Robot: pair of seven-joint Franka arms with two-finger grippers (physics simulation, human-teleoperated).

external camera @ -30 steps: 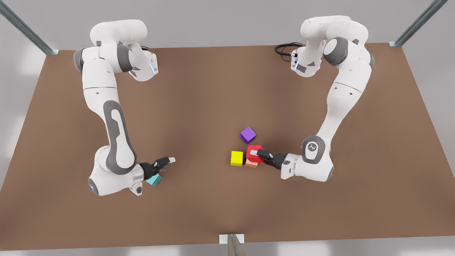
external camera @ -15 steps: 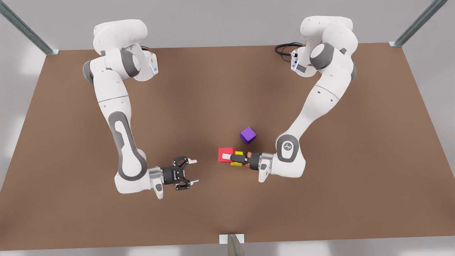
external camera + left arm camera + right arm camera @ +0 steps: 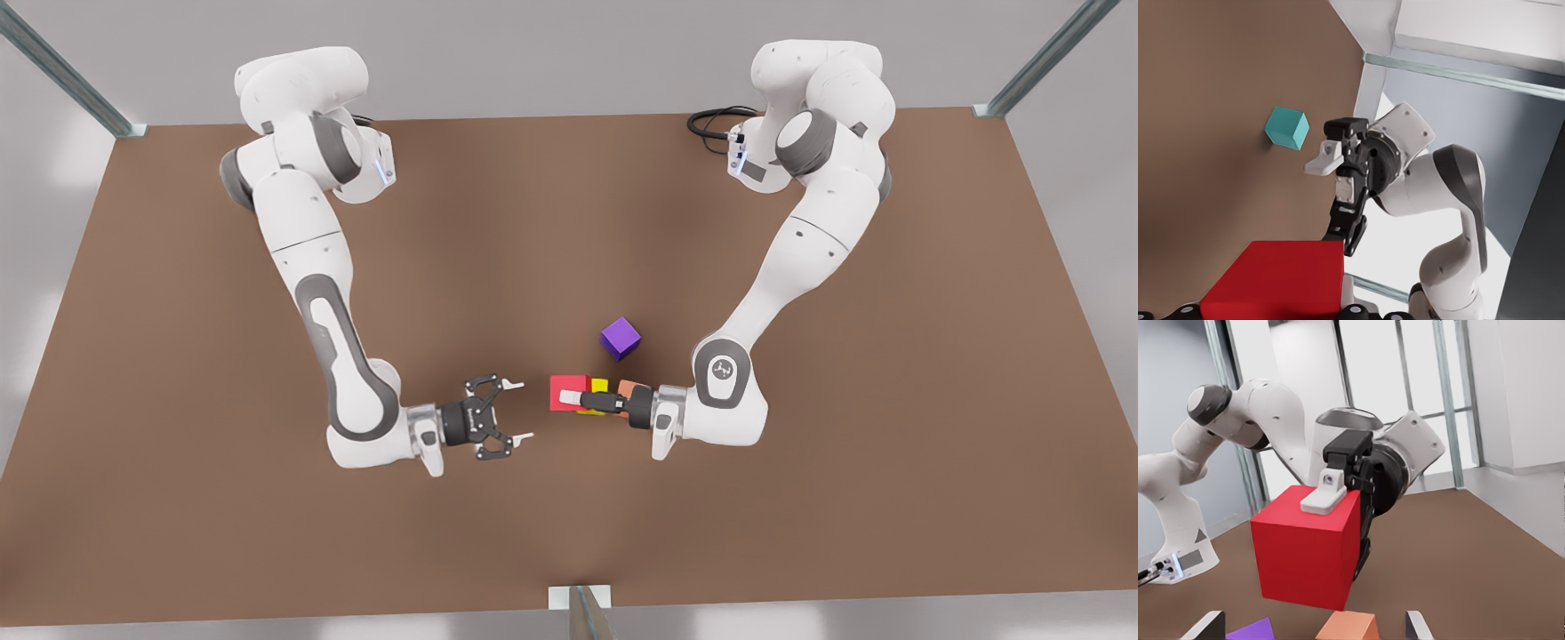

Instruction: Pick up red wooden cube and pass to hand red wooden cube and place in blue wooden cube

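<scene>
Inventory, across the front view from its left to its right.

1. Counter [image 3: 800,533]: plain brown top with metal rails at the corners.
2. Right end effector [image 3: 520,411]: black skeletal frame with white fingertips, on the arm at the front view's left. It is spread wide, holds nothing, and points toward the red cube across a small gap. The right wrist view shows its two fingertips well apart.
3. Blue wooden cube [image 3: 1287,127]: teal, lying alone on the counter. In the left wrist view it sits beyond the right end effector, apart from it.
4. Red wooden cube [image 3: 567,392]: near the middle of the counter, between the two end effectors. It is clamped top and bottom by the left end effector's fingers. In the right wrist view it sits higher than the top of the peach-orange cube.
5. Left end effector [image 3: 573,396]: black with straight fingers and a white pad, on the arm at the front view's right. It is closed around the red wooden cube.
6. Yellow cube [image 3: 599,386]: partly hidden behind the left end effector's fingers.
7. Peach-orange cube [image 3: 633,388]: just beside the yellow one, also partly hidden.
8. Purple cube [image 3: 620,338]: farther back, apart from the others.
9. Grey joint cap [image 3: 722,366]: on the arm at the front view's right, bearing a small white emblem too small to read.
</scene>
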